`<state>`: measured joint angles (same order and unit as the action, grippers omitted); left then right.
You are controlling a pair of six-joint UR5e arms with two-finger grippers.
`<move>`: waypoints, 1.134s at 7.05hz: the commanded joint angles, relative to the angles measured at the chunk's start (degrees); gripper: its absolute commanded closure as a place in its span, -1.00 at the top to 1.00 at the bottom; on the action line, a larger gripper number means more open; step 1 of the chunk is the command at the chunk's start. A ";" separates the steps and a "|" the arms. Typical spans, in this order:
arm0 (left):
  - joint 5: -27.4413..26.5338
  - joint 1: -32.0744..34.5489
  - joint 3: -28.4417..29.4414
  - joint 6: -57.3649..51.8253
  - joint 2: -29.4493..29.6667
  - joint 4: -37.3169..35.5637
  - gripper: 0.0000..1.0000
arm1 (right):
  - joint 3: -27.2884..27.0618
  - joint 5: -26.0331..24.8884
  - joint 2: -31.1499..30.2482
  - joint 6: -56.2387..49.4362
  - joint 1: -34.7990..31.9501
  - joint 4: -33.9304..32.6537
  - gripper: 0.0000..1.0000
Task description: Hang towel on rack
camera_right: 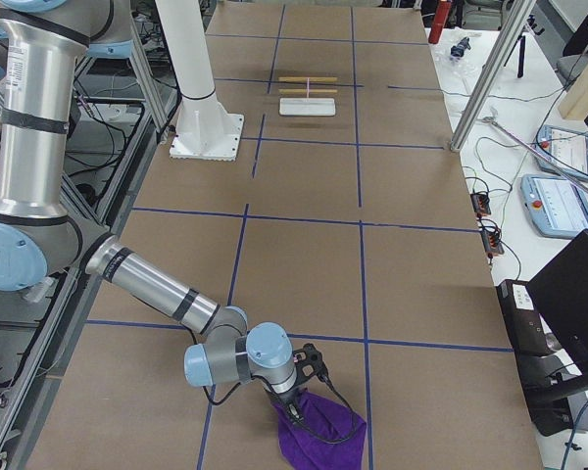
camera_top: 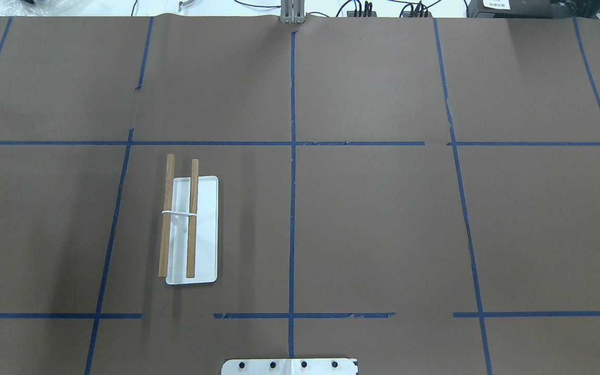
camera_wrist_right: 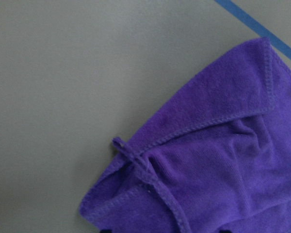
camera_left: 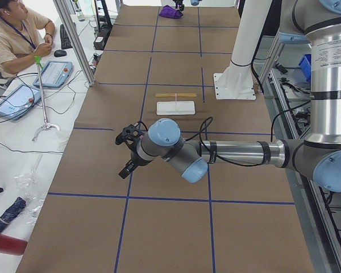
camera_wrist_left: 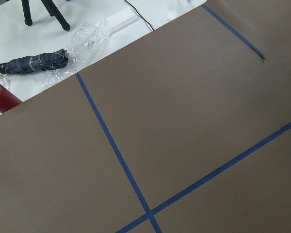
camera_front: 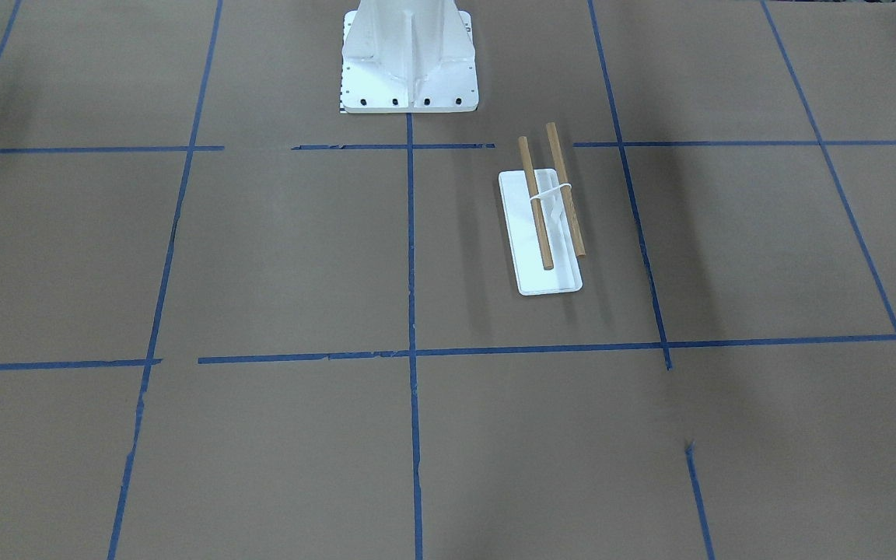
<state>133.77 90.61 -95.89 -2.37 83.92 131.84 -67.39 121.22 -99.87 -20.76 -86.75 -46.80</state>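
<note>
here | right pincer at towel, tips hidden | left pincer grip unclear

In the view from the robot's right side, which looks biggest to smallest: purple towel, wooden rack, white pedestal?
1. white pedestal
2. purple towel
3. rack
The towel is near the camera and the rack far, so true sizes are unsure.
</note>
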 commanded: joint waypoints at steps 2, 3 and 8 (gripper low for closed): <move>0.00 0.00 -0.18 0.08 -0.07 0.00 1.00 | 1.48 -1.95 1.87 -0.94 0.00 0.13 -1.00; 0.00 0.00 -0.09 0.00 -0.07 0.00 1.00 | 0.51 -1.86 1.78 -0.94 0.00 0.13 -1.00; 0.00 0.00 -0.53 -0.09 0.02 0.09 1.00 | -7.73 2.86 0.38 -0.77 -4.02 -1.27 -1.00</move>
<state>133.77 90.61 -96.06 -2.39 83.86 131.91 -72.04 121.61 -99.14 -21.57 -88.42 -47.37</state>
